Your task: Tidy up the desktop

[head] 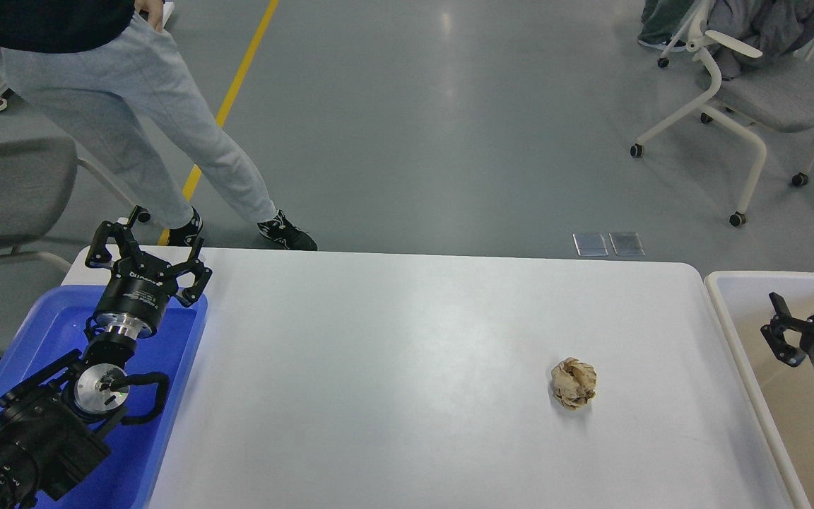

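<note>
White, glossy, rectangular desktop [393, 367] with rounded corners: by far the biggest thing in view, filling the lower middle from the blue tray across to the bin. Judged rigid, heavy and fixed, so not something to lift, only to clear. Smooth and probably slick, so likely to let a light object skid away under a sideways nudge. Faint sheen from overhead light, otherwise plain and unmarked.

Blue plastic rectangular tray [181, 396] along the desktop's left edge, partly hidden under the left arm.

White-rimmed bin with a beige inside [732, 339] just beside the desktop's right edge, cut off by the frame; probably the right place for rubbish.

Left gripper [156, 244] above the far end of the tray, fingers spread wide, holding nothing. Right gripper [813, 290] over the bin, partly cut by the frame edge, fingers apparently spread too, nothing between them.

Crumpled brown paper ball [574, 382] alone on the right half of the desktop, nearer the bin than the tray and well apart from both grippers. Judged very light, soft and springy, not fragile. Best taken from straight above across its middle, closing firmly enough to crush it a little; too shallow a pinch could tear off a fold or roll the ball away over the slick top.
</note>
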Robot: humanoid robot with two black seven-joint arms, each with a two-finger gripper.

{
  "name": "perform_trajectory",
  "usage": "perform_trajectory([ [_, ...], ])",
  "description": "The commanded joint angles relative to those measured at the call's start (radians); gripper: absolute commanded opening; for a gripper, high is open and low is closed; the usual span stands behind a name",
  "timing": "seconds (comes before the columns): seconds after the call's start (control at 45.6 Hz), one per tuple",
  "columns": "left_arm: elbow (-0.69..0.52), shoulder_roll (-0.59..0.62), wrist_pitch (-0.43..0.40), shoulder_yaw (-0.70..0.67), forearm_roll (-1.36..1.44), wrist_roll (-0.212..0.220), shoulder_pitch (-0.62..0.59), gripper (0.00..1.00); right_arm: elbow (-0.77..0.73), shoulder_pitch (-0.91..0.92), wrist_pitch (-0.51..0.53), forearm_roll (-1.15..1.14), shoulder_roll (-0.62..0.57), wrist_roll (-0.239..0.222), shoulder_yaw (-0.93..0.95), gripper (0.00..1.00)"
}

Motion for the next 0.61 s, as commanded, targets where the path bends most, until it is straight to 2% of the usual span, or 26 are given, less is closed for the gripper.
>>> perform_trajectory([
  [0.0, 0.0, 0.0, 0.0, 0.0, 0.0, 0.0, 0.0, 1.0, 0.03, 0.043, 0.014, -0.089, 0.092, 0.058, 0.027, 1.0],
  [0.066, 0.0, 0.0, 0.0, 0.0, 0.0, 0.0, 0.0, 1.0, 0.019, 0.063, 0.014, -0.124, 0.115, 0.072, 0.026, 1.0],
  [0.241, 0.0, 0.0, 0.0, 0.0, 0.0, 0.0, 0.0, 1.0, -0.022, 0.077, 0.006, -0.126, 0.156, 0.072, 0.024, 1.0],
  [0.592, 0.0, 0.0, 0.0, 0.0, 0.0, 0.0, 0.0, 1.0, -0.027, 0.08, 0.004, -0.123, 0.161, 0.071, 0.004, 1.0],
])
